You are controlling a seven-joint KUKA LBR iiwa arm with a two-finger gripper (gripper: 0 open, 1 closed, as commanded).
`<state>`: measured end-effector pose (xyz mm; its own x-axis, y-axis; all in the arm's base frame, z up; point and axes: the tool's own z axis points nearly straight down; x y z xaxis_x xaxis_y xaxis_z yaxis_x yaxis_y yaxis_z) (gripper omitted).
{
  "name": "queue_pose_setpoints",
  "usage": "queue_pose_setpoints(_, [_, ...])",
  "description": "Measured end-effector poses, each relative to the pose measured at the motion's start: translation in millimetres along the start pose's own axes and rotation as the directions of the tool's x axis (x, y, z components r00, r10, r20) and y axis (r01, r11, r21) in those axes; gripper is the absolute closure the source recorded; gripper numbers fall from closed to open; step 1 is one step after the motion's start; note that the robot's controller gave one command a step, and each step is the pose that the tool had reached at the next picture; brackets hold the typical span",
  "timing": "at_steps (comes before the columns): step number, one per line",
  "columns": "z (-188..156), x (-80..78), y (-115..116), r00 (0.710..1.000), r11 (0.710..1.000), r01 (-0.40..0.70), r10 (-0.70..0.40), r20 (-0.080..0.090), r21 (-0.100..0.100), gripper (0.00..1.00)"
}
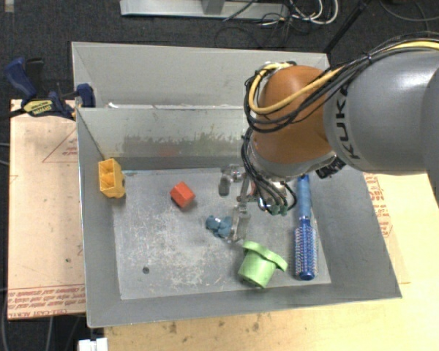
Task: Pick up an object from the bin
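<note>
Grey metal bin (154, 247) floor, front to back: green flanged cup (260, 264); blue brush (304, 234) at right; small blue-grey piece (219, 227) mid-bin, just beside the gripper (233, 210), its fingers spread, grasping nothing; red block (181, 194); yellow block (111, 178) far left.

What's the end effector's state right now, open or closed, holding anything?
End effector: looks open, nothing between its fingers; it hangs beside the small blue object mid-bin.

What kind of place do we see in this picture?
Probably a robotics lab or test cell. A KUKA arm reaches into a grey metal bin of loose small things, such as a blue brush, and cables lie on the dark floor behind.
</note>
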<state>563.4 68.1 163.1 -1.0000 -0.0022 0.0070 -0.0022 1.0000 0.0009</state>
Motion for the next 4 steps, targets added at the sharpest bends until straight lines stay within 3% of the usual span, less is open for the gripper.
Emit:
queue_pose_setpoints(1, [97.8,11.0,-16.0,0.999,0.999,0.048,-0.048,0.001,0.001,0.00])
queue_pose_setpoints(2, [92.7,8.4,-15.4,0.999,0.999,0.047,-0.047,0.008,0.000,1.00])
queue_pose_setpoints(3, [-33.8,52.5,20.6,1.000,1.000,-0.003,0.004,0.015,-0.003,1.00])
queue_pose_setpoints(4, [-102.7,47.7,-9.9,0.950,0.950,0.311,-0.312,0.014,0.005,1.00])
